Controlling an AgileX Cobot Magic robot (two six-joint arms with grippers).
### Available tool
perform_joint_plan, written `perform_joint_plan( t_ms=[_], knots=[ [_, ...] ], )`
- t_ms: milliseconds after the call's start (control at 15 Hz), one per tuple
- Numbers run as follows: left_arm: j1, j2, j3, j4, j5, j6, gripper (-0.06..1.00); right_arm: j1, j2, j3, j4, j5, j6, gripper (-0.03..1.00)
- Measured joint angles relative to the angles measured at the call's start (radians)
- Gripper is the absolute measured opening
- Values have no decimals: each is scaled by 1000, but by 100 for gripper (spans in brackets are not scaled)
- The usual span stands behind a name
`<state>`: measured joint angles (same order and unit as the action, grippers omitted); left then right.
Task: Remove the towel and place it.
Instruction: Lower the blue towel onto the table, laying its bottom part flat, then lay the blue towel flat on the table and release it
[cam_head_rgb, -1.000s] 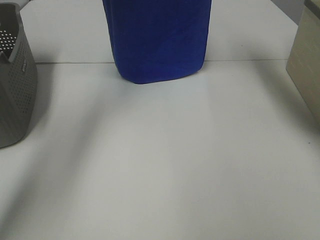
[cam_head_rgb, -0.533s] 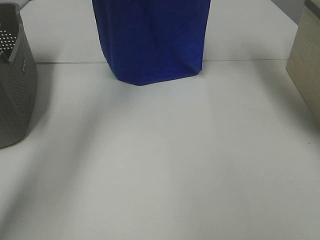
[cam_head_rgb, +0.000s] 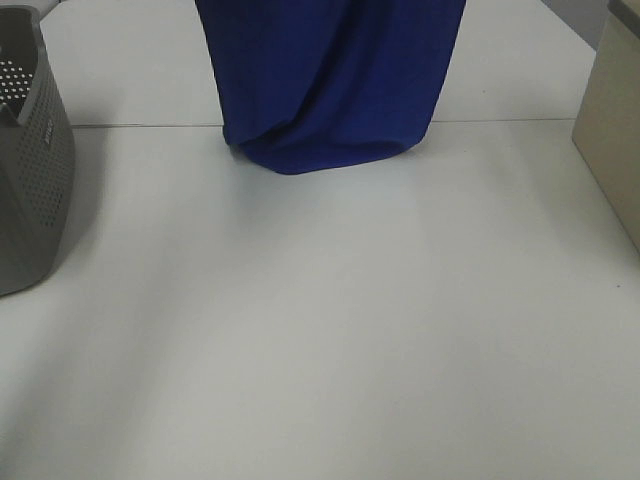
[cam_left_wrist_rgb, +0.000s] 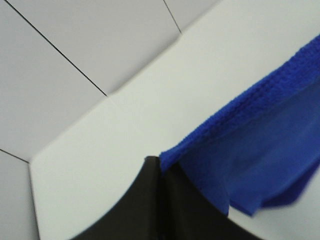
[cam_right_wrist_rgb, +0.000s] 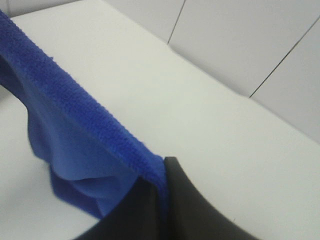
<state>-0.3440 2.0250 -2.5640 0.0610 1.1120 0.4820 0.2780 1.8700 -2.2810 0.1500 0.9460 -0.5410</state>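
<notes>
Nearest me, the white table (cam_head_rgb: 320, 350). A grey perforated basket (cam_head_rgb: 30, 170) stands at its left edge and a pale wooden box (cam_head_rgb: 612, 130) at the right. Further back, mid-table, the towel (cam_head_rgb: 330, 80) hangs as a blue curtain from above the high view. Its lower fold bunches at the tabletop and probably touches it. The wrist views show the left gripper (cam_left_wrist_rgb: 161, 167) pressed together on one top corner of the hem, and the right gripper (cam_right_wrist_rgb: 159, 172) pinching the other. Judgement: the removal looks done, with the towel up and held by both grippers. Placing it is not yet done, and the destination is not shown.
</notes>
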Motion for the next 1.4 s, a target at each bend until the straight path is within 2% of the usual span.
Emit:
perform_joint_plan(
  t_ms=[200,267,400,600,733,800,933,1067,1400],
  knots=[
    [2,-41,10,-26,96,-34,0,-1,-27,0,89,224,21,1],
    [4,-55,12,-49,99,-51,0,-1,-33,0,109,257,30,1],
    [6,-113,98,-77,99,-82,0,-1,-59,36,118,267,56,1],
    [6,-270,387,-116,100,-92,0,-2,-137,181,144,270,81,1],
    [5,-362,536,-157,100,-92,0,-1,-230,333,171,269,104,1],
    [1,-487,707,-203,98,-107,0,0,-333,483,215,269,138,1],
    [-2,-583,858,-229,92,-155,0,3,-439,613,252,269,159,1],
    [-5,-660,969,-252,85,-205,0,7,-523,714,277,268,190,1],
    [-5,-795,1132,-343,80,-265,0,7,-661,888,308,264,308,1]
  ],
)
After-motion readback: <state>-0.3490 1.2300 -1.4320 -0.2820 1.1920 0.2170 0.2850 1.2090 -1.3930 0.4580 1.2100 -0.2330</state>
